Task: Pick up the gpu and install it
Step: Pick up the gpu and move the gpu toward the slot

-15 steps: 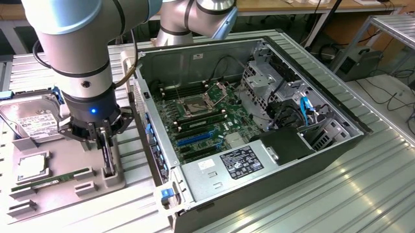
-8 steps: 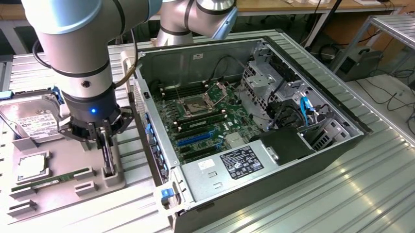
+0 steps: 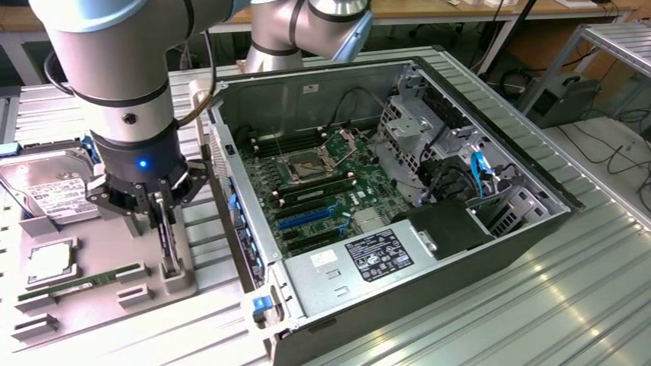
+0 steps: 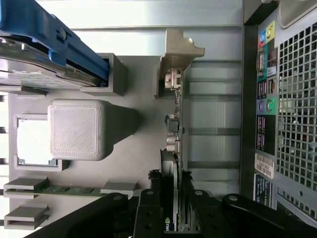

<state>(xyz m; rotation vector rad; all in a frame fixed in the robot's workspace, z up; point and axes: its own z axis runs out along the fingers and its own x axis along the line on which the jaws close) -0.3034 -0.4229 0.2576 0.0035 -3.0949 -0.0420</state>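
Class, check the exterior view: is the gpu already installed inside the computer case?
No, the gpu stands on edge in the grey holder beside the case, under the gripper.

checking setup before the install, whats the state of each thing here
gripper: shut on the gpu
gpu: upright on edge at its holder on the tray
computer case: side open, motherboard exposed
hard drive: seated in its tray holder
memory stick: lying in its tray slot

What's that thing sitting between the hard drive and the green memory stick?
A square silver chip in its own recess of the grey tray, seen in the exterior view.
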